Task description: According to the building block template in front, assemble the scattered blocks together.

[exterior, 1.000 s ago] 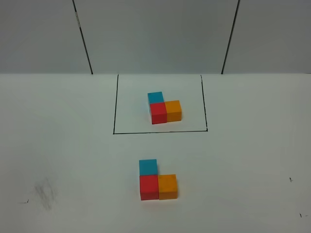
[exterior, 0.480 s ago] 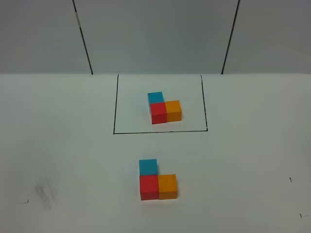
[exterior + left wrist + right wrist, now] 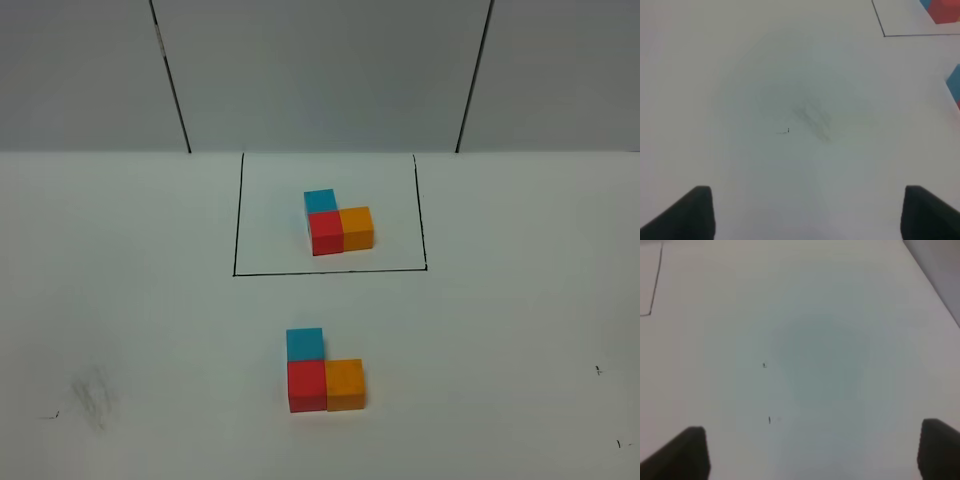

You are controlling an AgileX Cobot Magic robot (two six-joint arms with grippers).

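Gaping left gripper [image 3: 805,212], holding nothing

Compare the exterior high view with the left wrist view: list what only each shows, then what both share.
Only the exterior high view: the orange cubes of both trios, template and assembled, and the back wall.

Only the left wrist view: the open left gripper, holding nothing.

Both: the white table, the black outline, and red and blue cubes, only slivers in the wrist view.
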